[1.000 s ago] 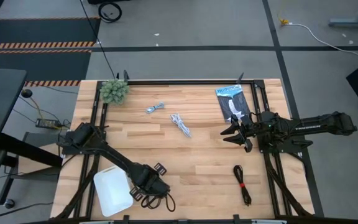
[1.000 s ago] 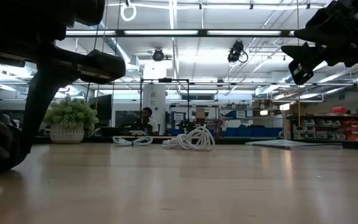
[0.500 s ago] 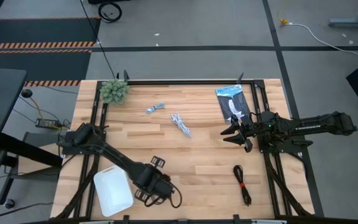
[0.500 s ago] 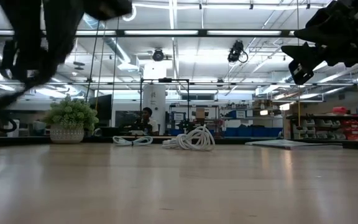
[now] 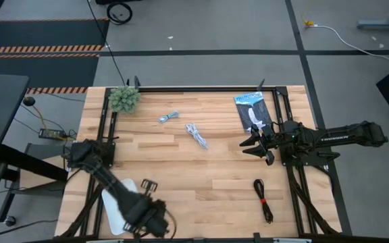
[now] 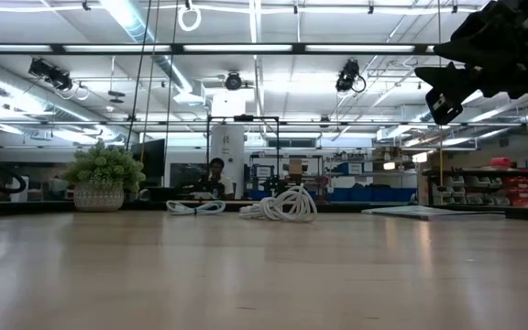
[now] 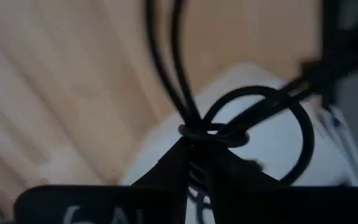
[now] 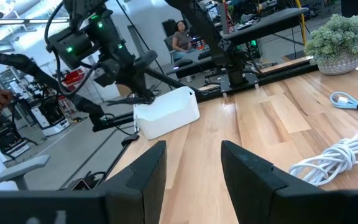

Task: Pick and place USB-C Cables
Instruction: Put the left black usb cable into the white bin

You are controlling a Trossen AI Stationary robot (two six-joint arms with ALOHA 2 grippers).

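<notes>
My left gripper hovers at the table's near edge beside a white bin and is shut on the plain black cable. My right gripper waits open above the table's right half, touching nothing. The pale blue-grey cable and the white cable lie coiled on the far middle of the table. The black cable with a red tie lies folded in a bundle near the right near corner. My left gripper pinches the plain black cable where its strands cross, between the two fingers. The cable is lifted clear. Its loops sit slack beyond the fingertips, over the white bin.
A fuzzy green plant ball stands at the far left corner. A flat black-and-blue packet lies at the far right. Black frame rails run along the table's sides. Bare wood lies across the table's middle. A person sits in the room beyond.
My left gripper has lifted the black cable off the table at the near edge and carried it toward the table's left, to the white bin. The arm has left the low view. The right arm has kept still.
</notes>
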